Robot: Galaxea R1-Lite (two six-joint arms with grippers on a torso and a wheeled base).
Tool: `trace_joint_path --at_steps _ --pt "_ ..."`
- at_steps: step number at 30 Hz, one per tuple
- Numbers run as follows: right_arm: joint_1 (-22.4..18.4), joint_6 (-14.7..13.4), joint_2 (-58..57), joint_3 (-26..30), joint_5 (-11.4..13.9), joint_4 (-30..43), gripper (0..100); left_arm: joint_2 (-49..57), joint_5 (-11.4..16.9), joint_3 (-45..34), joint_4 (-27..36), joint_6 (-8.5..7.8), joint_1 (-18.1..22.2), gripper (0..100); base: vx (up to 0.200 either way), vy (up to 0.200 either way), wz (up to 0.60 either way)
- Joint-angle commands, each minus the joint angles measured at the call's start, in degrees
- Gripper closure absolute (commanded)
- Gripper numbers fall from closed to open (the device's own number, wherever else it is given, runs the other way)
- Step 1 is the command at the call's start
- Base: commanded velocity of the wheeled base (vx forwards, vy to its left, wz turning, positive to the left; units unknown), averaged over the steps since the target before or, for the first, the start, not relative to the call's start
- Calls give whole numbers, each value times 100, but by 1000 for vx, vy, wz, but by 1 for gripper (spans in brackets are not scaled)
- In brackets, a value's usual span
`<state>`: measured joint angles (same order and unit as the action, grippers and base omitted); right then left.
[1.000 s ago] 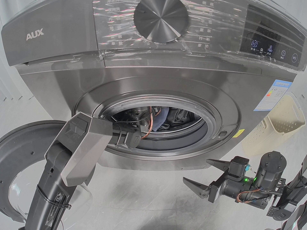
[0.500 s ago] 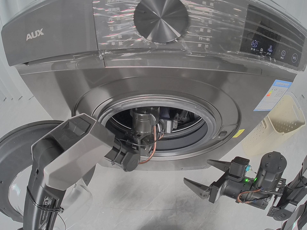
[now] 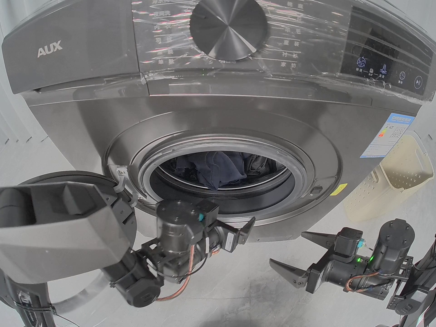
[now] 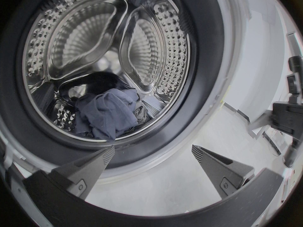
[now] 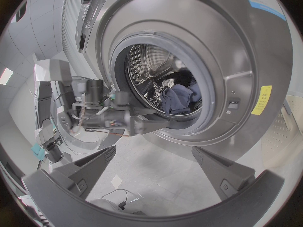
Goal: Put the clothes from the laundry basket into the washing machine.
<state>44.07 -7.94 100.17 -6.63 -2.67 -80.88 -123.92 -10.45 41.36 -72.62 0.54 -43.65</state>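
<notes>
Left claw (image 4: 152, 151) spread, empty, just outside round opening, aimed inward. Clothes (image 4: 104, 114): crumpled dark-blue heap beyond it, low inside washing machine (image 3: 272, 114). Right claw (image 3: 287, 249) spread, empty, near left claw, below opening. Cream laundry basket (image 3: 399, 173) beyond right claw, beside machine.

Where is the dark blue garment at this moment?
In the head view the garment lies in the washer drum, centre of the opening, above the left end effector.
</notes>
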Motion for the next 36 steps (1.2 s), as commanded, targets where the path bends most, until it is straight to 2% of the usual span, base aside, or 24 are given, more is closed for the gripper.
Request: trace_joint_path --at_steps 1,3,7,13,17,21,24,28,31,34,35,36 --pt "-680 20 -824 312 12 29 0 1520 104 -2168 -1316 272 -389 0 0 0 0" --pt "-768 3 -1026 461 3 -6 0 1783 96 -2510 -1589 263 -389 0 0 0 0" --pt "-777 -24 -1465 663 -41 55 0 2469 43 -3011 -1589 254 -442 0 0 0 0" --pt "-909 -6 -1870 663 -58 134 0 2935 25 -3442 -1597 280 -495 0 -33 0 0" --pt "-1234 117 -2608 663 -155 820 0 3497 -63 -3811 -1589 298 -460 0 -200 0 0" --pt "-1419 196 -3750 663 -199 2103 0 4183 -142 -4136 -1527 298 -266 0 -200 0 0" --pt "-1603 205 -4779 663 -190 3228 0 4877 -203 -4136 -1096 201 15 0 -200 0 0" --pt "-2060 310 -6000 619 -164 4564 0 5897 -221 -4136 2 -159 155 0 -200 0 0" --pt "-2421 530 -6668 531 -120 5223 0 6503 -195 -4136 626 -142 525 0 -133 0 0" --pt "-2473 556 -6756 505 -111 5302 0 6565 -186 -4136 679 -133 569 0 0 0 0" --pt "-2825 591 -7301 338 -102 5821 0 7153 -142 -4136 1329 -54 815 0 0 0 0" --pt "-2922 591 -7477 329 -102 5953 0 7364 -133 -4136 1505 -18 903 0 0 0 0"
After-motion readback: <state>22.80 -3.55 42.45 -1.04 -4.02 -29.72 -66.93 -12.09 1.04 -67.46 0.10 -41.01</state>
